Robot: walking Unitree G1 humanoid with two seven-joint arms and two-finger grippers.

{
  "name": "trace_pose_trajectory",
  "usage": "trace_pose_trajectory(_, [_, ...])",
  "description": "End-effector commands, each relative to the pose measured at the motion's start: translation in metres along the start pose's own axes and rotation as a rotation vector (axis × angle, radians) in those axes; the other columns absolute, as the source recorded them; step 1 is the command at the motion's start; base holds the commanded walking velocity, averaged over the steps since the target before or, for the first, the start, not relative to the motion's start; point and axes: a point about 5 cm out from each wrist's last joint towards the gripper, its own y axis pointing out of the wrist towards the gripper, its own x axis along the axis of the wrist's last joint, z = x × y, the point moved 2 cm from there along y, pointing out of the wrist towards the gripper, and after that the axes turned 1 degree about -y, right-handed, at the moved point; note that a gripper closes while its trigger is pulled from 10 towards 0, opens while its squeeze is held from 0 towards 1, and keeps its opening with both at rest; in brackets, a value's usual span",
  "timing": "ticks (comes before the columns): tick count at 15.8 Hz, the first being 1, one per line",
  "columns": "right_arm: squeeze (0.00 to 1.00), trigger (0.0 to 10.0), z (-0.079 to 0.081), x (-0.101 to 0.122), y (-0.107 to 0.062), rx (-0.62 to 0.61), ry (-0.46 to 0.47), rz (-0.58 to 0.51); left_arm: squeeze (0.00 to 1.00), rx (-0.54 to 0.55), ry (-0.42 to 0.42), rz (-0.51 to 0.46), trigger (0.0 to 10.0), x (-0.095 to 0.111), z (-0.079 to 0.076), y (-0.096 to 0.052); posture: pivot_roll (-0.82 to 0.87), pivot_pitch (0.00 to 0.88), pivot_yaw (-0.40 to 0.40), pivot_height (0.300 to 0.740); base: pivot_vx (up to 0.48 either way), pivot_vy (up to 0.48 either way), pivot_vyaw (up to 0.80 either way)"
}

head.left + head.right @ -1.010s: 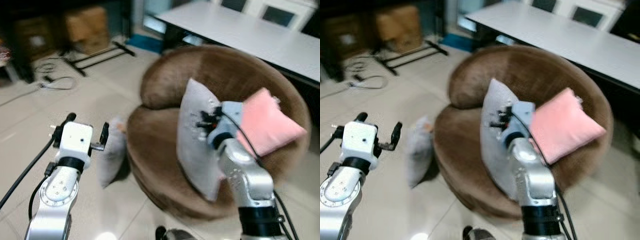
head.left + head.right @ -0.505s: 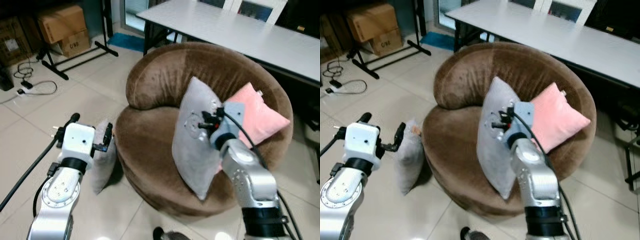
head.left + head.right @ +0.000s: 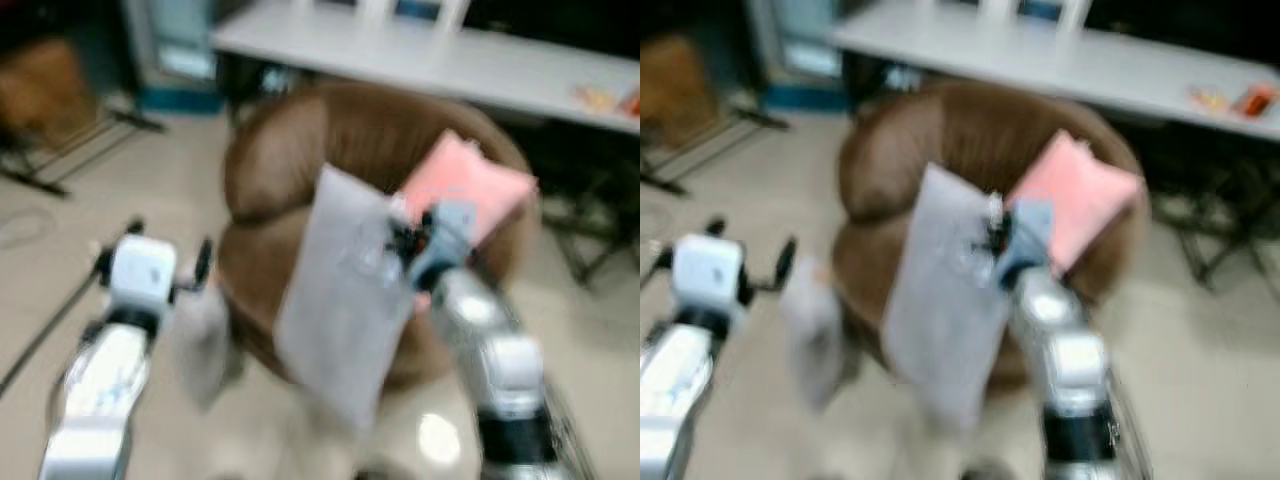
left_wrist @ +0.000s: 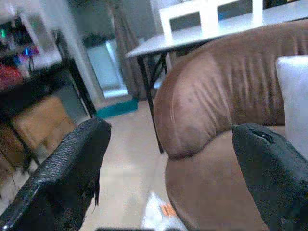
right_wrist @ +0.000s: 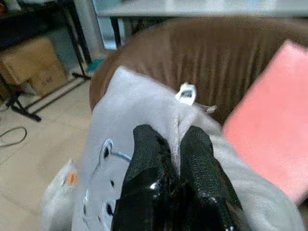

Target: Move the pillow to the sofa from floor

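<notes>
Carry step: right gripper (image 5: 179,144) pinched on grey pillow (image 3: 345,300), left gripper (image 4: 168,168) open, idle; next lower onto sofa (image 3: 280,160), release.

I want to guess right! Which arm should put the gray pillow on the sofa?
Probably right: its tool is shut on the gray pillow, hanging before the brown sofa. The left tool is open.

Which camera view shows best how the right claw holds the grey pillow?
The right wrist view: black fingers pinch the grey fabric pillow sharply. Both eye views blur the right claw; the left wrist view catches one pillow edge.
</notes>
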Motion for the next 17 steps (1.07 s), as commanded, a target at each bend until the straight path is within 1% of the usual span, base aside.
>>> trace_pose_trajectory(1, [0.00,10.0,0.000,0.021,0.000,0.017,-0.017,-0.077,0.00,-0.023,-0.028,-0.014,10.0,0.003,-0.005,-0.001,0.01,0.000,-0.074,0.740,0.000,0.000,0.00])
trace_pose_trajectory(2, [0.00,10.0,0.000,0.021,0.001,0.015,-0.014,-0.076,0.00,-0.025,-0.026,-0.013,10.0,0.003,-0.005,-0.001,0.01,0.000,-0.074,0.740,0.000,0.000,0.00])
trace_pose_trajectory(7, [0.00,10.0,-0.002,0.020,0.002,0.011,-0.003,-0.070,0.00,-0.035,-0.029,-0.014,10.0,0.004,-0.005,-0.001,0.02,0.000,-0.072,0.740,0.253,0.000,0.00])
trace_pose_trajectory(12, [0.00,10.0,0.005,0.027,0.003,0.041,-0.008,-0.094,0.00,-0.041,-0.031,-0.017,10.0,0.004,-0.005,-0.001,0.02,0.000,-0.075,0.740,0.271,0.000,0.00])
trace_pose_trajectory(17, [0.00,10.0,0.012,0.030,0.005,0.076,-0.024,-0.102,0.00,-0.036,-0.028,-0.016,10.0,0.004,-0.005,-0.002,0.02,0.000,-0.083,0.740,0.271,0.000,-0.80])
